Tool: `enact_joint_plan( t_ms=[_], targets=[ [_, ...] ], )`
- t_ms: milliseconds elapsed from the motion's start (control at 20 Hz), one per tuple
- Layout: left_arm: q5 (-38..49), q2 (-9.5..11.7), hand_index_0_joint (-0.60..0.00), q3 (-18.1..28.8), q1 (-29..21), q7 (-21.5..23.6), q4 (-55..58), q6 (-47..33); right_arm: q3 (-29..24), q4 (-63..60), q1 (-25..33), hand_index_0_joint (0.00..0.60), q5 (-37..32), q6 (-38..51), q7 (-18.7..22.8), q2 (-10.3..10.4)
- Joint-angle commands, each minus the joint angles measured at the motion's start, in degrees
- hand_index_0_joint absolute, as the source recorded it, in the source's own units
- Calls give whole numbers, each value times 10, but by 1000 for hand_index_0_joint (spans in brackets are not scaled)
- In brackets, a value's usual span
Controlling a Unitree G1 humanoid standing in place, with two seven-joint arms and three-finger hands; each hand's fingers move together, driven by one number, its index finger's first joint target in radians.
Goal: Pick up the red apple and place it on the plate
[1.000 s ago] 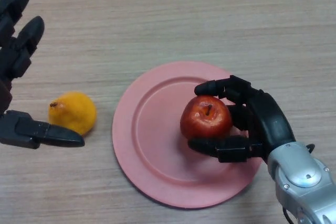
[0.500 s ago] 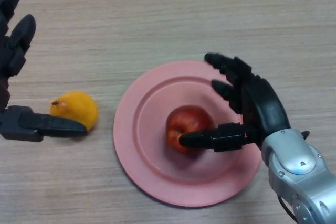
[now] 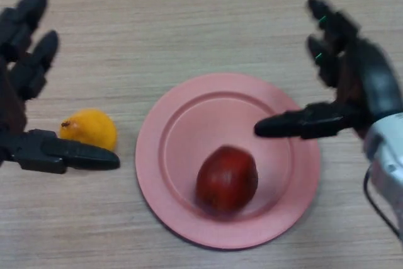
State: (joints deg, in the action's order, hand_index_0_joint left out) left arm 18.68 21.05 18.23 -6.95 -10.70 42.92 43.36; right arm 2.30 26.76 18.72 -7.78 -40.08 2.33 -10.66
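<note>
Where my head view looks down on the wood-grain table (image 3: 189,23), I log the following. Item one: a yellow-orange fruit (image 3: 89,128), pear-like with a small dark stem end, lying on the bare table just left of the plate and apart from its rim. Item two: the left hand (image 3: 25,111), at the view's left edge, fingers straight and spread upward, thumb stretched out level just below the yellow fruit, its tip reaching toward the plate; whether the thumb touches the fruit I cannot tell. It holds nothing. Item three: the pink plate (image 3: 170,124), round, flat on the table at centre. Its sole content is the red apple (image 3: 227,179), resting in the lower part of the well, near the front rim, lying free with no hand touching it. Item four: the right hand (image 3: 356,86), raised over the plate's right rim, fingers extended and parted, thumb pointing left above the plate's well, well clear of the apple. It grips nothing.
</note>
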Motion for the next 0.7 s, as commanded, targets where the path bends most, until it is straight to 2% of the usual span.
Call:
enact_joint_plan(
  t_ms=[50,100,200,300,400,550,650,700],
  targets=[
    [-5,26,0,24,-25,9,34,-52,-50,78,15,0,-33,21,-10,-22],
    [-11,28,0,11,-28,5,41,-38,-80,117,4,0,-58,0,-22,-42],
    [-10,31,0,8,-42,-10,47,-29,-124,165,-16,0,-97,-27,-33,-67],
    [-4,27,0,10,-43,-6,56,-14,-153,198,-35,0,-130,-40,-38,-84],
    [14,11,0,5,-38,13,68,9,-171,218,-55,0,-152,-38,-37,-91],
    [16,13,0,-9,-42,20,80,20,-175,227,-71,0,-164,-28,-18,-89],
    [-12,13,0,-23,-34,14,84,-17,-166,231,-78,0,-166,-17,-10,-88],
    [-15,10,0,-18,-36,16,95,3,-167,232,-73,0,-174,-20,-5,-89]
  ],
)
